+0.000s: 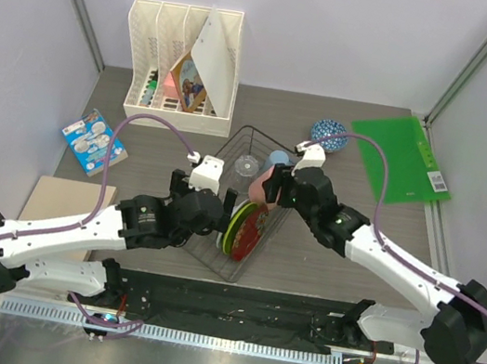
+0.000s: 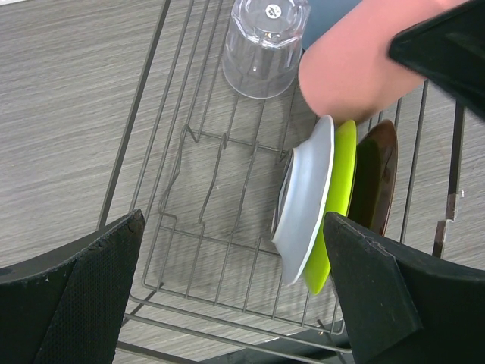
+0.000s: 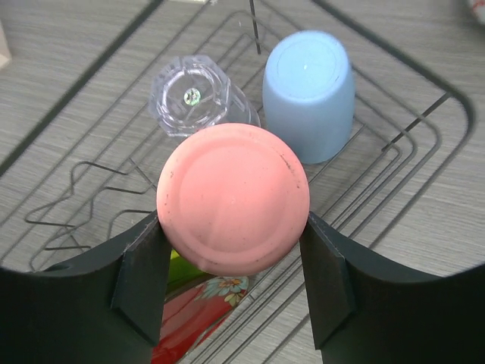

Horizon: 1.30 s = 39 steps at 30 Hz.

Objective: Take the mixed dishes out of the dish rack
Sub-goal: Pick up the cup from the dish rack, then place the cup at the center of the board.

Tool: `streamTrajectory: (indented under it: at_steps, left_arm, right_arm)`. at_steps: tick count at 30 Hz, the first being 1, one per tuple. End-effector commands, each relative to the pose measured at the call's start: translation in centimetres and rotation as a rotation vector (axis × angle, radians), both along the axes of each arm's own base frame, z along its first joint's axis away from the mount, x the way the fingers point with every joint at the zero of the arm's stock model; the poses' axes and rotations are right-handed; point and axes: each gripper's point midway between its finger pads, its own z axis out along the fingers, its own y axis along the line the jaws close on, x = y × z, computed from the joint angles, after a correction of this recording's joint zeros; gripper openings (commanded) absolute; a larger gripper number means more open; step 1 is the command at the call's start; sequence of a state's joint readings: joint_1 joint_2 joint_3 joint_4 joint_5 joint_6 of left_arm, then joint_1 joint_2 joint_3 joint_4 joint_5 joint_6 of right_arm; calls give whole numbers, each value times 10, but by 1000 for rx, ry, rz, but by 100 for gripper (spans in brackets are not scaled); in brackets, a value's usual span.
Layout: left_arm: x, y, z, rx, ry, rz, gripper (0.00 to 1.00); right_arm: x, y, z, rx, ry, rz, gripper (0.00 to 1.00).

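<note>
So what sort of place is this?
Likely a lab test cell, not a kitchen: plain white walls box in the table, with a wire dish rack and a file organizer on it.

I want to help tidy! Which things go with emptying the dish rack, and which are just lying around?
Job: dish rack, pink cup, glass tumbler, blue cup, white plate, green plate, red plate.
Lying about: file organizer, green folder, blue packet.

Cropped by the left wrist view's top edge: pink cup (image 2: 356, 72), glass tumbler (image 2: 265, 45); mostly hidden beneath that cup from the right wrist: red patterned plate (image 3: 193, 317).
</note>
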State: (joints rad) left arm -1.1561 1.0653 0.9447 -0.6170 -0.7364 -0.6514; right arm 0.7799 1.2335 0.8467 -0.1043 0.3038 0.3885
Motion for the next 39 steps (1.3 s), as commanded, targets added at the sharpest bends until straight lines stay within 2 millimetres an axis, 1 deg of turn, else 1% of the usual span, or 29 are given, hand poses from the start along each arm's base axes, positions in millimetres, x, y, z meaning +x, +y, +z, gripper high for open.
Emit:
streamTrajectory:
  at_steps: [1, 2, 3, 5, 6, 7, 9, 10, 11, 12, 13, 14, 15, 16, 17, 18, 19, 20, 22, 23, 24, 25, 28, 29, 30, 32, 33, 34, 39]
  left_arm:
    - [7, -5, 14, -61, -36, 27, 100]
    - [7, -5, 15, -60, -39, 29, 100]
    - [8, -4, 17, -62, -44, 35, 100]
    - [10, -4, 21, -72, -56, 48, 100]
    - [11, -3, 23, -82, -60, 55, 100]
    - [11, -5, 26, -101, -66, 58, 100]
    - [12, -2, 34, -149, -86, 83, 100]
    - [12, -2, 37, -176, -93, 85, 100]
    - [13, -9, 46, -241, -110, 76, 100]
    - [11, -10, 44, -271, -109, 58, 100]
    - [9, -9, 58, -346, -131, 36, 100]
    - [5, -21, 74, -462, -140, -31, 100]
    - [2, -24, 85, -537, -158, -59, 100]
    - [2, -12, 89, -607, -183, -58, 100]
    - [1, -15, 111, -730, -221, -82, 100]
    - [-3, -15, 116, -778, -218, -117, 100]
    - [-5, -12, 119, -826, -225, -128, 100]
    - [-2, -3, 130, -886, -241, -111, 100]
    - [-7, -5, 139, -937, -238, -158, 99]
    - [-6, -3, 137, -949, -242, -161, 98]
    - [-9, -5, 146, -1000, -251, -186, 97]
    - [-12, -9, 141, -1010, -233, -217, 97]
    - [-14, -14, 143, -1054, -210, -252, 92]
    - [-13, -16, 138, -1054, -198, -256, 92]
    - [-11, -16, 135, -1063, -188, -250, 90]
    - [-13, -18, 137, -1088, -183, -272, 89]
    - [-10, -18, 132, -1099, -171, -262, 88]
    - [-10, -18, 137, -1119, -182, -273, 88]
    - [-7, -24, 136, -1140, -157, -301, 85]
  right_arm:
    - [-2, -1, 81, 128, -152, 4, 4]
    - [-4, -3, 88, 142, -158, 5, 2]
    - [-9, -6, 101, 172, -180, 7, 1]
    - [-15, -9, 113, 214, -201, 13, 1]
    - [-21, -14, 126, 262, -224, 8, 1]
    - [-25, -16, 125, 279, -225, 10, 1]
    - [-32, -17, 137, 369, -253, 12, 1]
    - [-39, -21, 136, 406, -259, 15, 1]
    - [-43, -19, 148, 474, -290, 36, 1]
    - [-47, -18, 150, 509, -294, 49, 1]
    - [-52, -18, 145, 553, -281, 59, 1]
    - [-57, -13, 152, 600, -294, 96, 1]
    - [-60, -11, 152, 631, -290, 109, 1]
    - [-62, -9, 144, 664, -264, 115, 1]
    - [-66, -10, 157, 728, -295, 132, 1]
    - [-71, -8, 160, 762, -298, 166, 1]
    - [-74, -7, 153, 782, -289, 182, 1]
    - [-75, -7, 163, 841, -302, 193, 1]
    - [-82, 0, 159, 870, -279, 249, 1]
    - [-83, 2, 165, 908, -284, 263, 1]
    - [-85, 5, 165, 925, -277, 284, 1]
    - [-86, 5, 169, 951, -292, 296, 1]
    - [-88, 10, 167, 996, -273, 318, 1]
    - [-90, 9, 174, 1023, -291, 331, 1]
    - [-91, 10, 175, 1037, -288, 335, 1]
    - [-94, 10, 179, 1054, -298, 356, 1]
    - [-95, 10, 181, 1062, -298, 359, 1]
    - [-96, 11, 183, 1068, -302, 370, 1]
    - [-99, 15, 182, 1078, -283, 399, 1]
